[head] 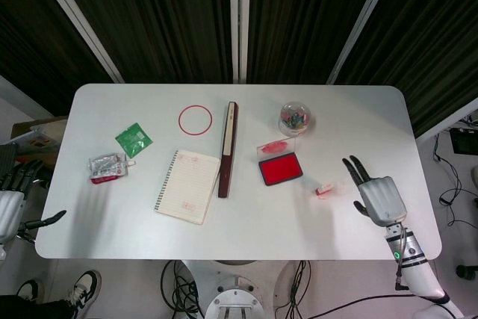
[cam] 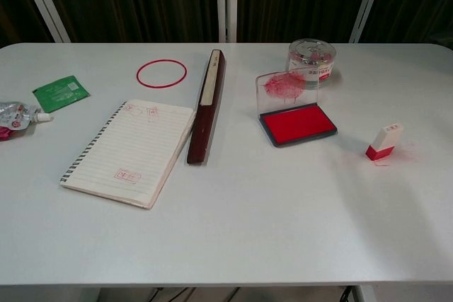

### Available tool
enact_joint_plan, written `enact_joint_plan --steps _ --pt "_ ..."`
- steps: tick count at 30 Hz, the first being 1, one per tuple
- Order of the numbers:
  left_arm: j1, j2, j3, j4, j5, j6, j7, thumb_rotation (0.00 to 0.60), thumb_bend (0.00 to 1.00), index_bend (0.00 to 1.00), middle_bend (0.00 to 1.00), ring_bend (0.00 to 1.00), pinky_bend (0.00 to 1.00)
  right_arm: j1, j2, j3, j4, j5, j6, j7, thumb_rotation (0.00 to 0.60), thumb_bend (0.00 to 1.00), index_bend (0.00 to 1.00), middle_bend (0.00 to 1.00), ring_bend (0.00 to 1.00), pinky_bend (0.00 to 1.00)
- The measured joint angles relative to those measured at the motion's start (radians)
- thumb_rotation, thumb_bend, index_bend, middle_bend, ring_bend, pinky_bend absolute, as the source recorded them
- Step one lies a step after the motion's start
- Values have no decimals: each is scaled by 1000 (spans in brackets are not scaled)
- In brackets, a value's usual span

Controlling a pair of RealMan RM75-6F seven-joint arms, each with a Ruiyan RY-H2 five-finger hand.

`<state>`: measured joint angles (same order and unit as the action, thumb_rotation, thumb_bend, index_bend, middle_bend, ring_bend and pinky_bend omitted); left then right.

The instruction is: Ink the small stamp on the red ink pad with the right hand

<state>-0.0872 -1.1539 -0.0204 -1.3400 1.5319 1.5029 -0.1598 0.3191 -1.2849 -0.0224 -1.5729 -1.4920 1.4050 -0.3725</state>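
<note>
The small stamp, white with a red base, lies on the table to the right of the red ink pad, whose clear lid stands raised behind it. My right hand hovers to the right of the stamp with its fingers spread and nothing in it; the chest view does not show it. My left hand hangs off the table's left edge, fingers apart and holding nothing.
A lined notebook, a dark long case, a red ring, a green packet, a silver pouch and a clear jar of clips lie across the white table.
</note>
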Motion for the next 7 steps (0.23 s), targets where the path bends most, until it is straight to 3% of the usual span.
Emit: enact_joint_plan --steps 1,2,4,7 --pt "1 3 0 -6 1 3 5 304 75 35 77 79 191 -29 13 -2 1 -12 54 -1 600 5 0 5 8 66" --pt "2 6 0 -11 3 7 11 302 75 35 77 79 191 -52 21 -1 4 -17 93 -7 600 1 0 0 0 2" --pt "4 10 -3 -19 4 17 21 291 76 35 77 79 191 -107 28 4 18 -19 166 -21 600 0 0 0 0 0" --pt "7 7 -4 -22 8 26 29 284 75 35 77 79 191 -146 24 12 43 1 192 -3 600 0 0 0 0 0"
